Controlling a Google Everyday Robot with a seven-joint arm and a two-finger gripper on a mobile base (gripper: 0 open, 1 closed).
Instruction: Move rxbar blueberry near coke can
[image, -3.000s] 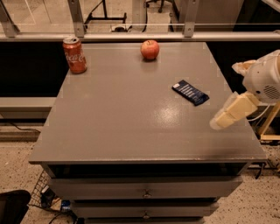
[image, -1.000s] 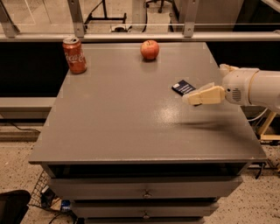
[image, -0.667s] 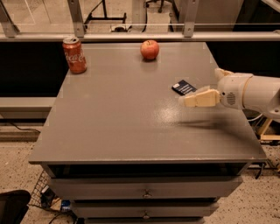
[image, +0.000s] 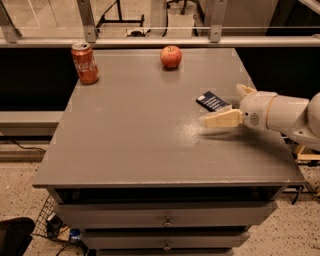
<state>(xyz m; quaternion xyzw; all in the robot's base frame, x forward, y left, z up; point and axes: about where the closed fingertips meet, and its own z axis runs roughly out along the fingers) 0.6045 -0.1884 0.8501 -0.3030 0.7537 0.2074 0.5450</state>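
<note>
Grey and matte, a flat-topped desk (image: 125, 140) with drawers is carrying three things. A small, flat, dark navy-blue wrapped rxbar blueberry (image: 212, 100) is lying near the right edge, well apart from the red-orange aluminium coke can (image: 85, 63), which is standing upright at the far left corner. A round red apple (image: 171, 56) is sitting at the far edge between them. A cream-white claw (image: 220, 104) is reaching in from the right, spread wide and seeming to straddle the bar's right end (not yet closing on it), probably lining up a grasp. Count: one bar, one can, one apple, one claw.
</note>
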